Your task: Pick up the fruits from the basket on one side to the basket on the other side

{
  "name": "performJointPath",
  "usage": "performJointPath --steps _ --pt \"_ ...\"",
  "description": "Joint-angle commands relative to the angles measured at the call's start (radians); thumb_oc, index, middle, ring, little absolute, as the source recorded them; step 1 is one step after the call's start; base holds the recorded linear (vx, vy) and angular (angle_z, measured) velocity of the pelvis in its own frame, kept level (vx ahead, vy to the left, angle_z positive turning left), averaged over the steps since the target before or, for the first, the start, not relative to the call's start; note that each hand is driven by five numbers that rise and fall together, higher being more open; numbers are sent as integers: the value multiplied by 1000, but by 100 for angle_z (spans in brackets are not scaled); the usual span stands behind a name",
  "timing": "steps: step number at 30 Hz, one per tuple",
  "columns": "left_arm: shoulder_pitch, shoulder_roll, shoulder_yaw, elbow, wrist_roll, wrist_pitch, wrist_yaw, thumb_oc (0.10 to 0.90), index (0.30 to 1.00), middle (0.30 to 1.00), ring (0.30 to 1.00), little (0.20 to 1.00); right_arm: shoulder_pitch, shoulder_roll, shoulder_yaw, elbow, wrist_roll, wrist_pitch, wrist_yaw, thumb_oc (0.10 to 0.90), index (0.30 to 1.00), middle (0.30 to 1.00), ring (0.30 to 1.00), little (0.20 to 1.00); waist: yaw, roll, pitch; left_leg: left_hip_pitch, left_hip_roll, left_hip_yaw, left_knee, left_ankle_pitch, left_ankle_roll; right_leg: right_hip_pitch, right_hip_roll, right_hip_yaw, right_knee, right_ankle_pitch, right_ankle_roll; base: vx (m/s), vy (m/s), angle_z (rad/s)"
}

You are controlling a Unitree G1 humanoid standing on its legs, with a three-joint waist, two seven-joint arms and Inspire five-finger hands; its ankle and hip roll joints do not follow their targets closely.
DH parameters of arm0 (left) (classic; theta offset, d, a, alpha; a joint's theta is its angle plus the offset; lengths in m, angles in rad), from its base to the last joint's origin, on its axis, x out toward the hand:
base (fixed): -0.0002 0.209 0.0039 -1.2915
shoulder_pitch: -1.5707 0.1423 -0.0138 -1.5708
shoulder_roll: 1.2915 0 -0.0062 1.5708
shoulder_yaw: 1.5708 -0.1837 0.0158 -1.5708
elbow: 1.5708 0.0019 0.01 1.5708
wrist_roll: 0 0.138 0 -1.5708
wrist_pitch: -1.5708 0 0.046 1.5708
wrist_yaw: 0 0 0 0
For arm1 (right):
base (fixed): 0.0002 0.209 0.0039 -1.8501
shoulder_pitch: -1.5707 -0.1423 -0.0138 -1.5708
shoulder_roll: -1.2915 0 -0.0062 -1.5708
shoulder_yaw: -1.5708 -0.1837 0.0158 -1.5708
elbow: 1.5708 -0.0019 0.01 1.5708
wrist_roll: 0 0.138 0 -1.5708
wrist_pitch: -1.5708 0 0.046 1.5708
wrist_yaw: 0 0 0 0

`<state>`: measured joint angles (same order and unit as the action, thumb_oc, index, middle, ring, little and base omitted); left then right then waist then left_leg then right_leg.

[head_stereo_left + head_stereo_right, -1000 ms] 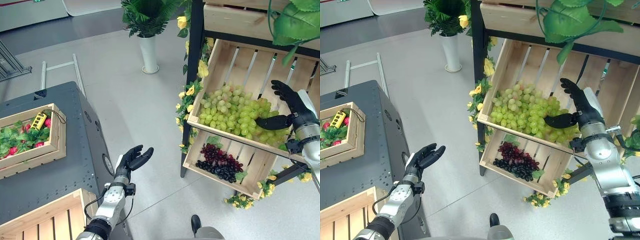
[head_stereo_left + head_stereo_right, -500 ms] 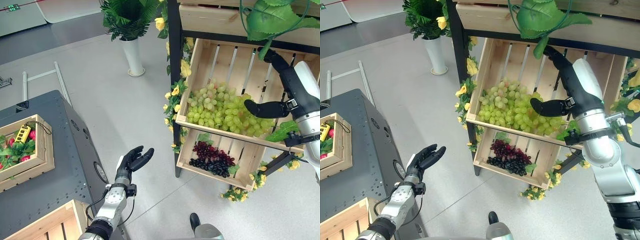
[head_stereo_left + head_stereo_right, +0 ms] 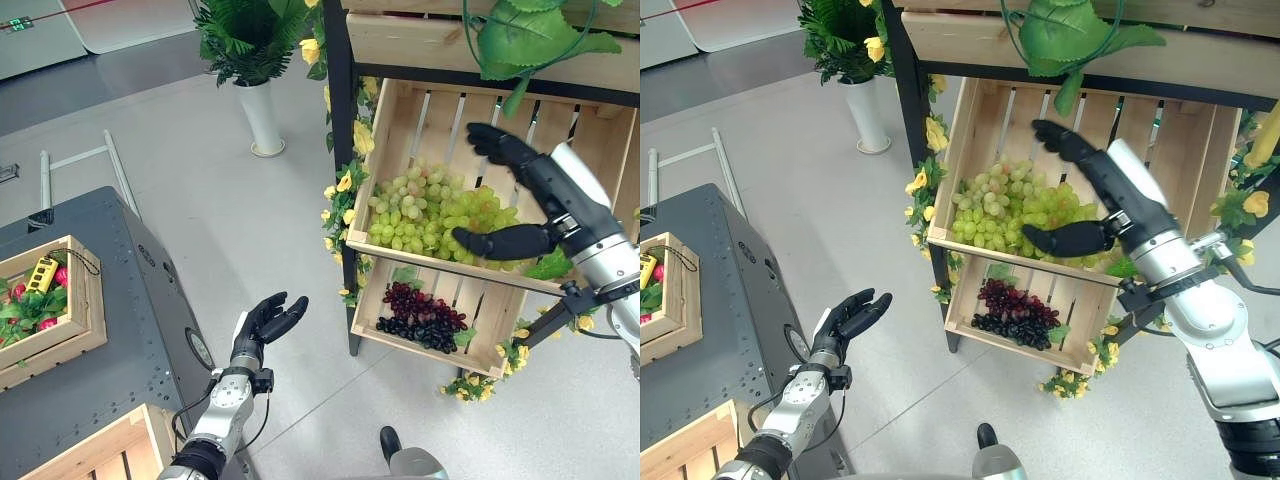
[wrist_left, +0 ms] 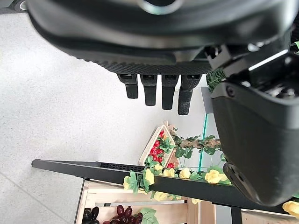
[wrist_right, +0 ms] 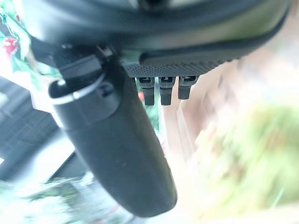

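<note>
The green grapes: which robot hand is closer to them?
Right. The right hand hovers open just over the green grapes in the upper crate; the left hand is far off, low over the floor.

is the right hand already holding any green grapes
No, the right hand hovers open above the green grapes in the upper wooden crate, gripping nothing.

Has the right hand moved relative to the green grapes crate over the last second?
Yes. The right hand has swung leftward across the upper crate: it now spreads open above the green grapes, no longer at their right edge.
</note>
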<state>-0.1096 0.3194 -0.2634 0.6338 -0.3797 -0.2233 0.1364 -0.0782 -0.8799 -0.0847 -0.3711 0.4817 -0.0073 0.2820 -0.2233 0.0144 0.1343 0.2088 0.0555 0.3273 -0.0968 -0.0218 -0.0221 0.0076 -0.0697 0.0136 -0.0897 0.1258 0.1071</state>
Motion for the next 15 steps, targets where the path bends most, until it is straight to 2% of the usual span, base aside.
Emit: performJointPath --steps 1,6,12,15 --pt "-79 53 38 39 56 -86 -6 800 900 900 900 900 -108 84 11 0 255 8 139 800 900 900 900 900 46 -39 -72 -8 -38 -27 30 -134 42 75 19 -18 53 -159 7 -20 -59 3" --pt "-89 43 35 121 68 -67 3 800 900 900 900 900 -89 207 85 1 361 88 259 800 900 900 900 900 62 -42 -72 -15 -35 -28 36 -130 39 77 14 -34 44 -152 6 -15 -39 8" --pt "-82 40 38 183 64 -72 19 800 900 900 900 900 -64 267 140 5 419 124 316 800 900 900 900 900 69 -44 -69 -16 -33 -30 37 -123 37 81 10 -46 38 -149 6 -9 -13 4" --pt "-83 34 41 215 63 -76 27 800 900 900 900 900 -49 298 180 -8 433 160 391 800 900 900 900 900 72 -47 -68 -17 -32 -33 35 -119 36 82 8 -53 36 -148 5 0 0 0"
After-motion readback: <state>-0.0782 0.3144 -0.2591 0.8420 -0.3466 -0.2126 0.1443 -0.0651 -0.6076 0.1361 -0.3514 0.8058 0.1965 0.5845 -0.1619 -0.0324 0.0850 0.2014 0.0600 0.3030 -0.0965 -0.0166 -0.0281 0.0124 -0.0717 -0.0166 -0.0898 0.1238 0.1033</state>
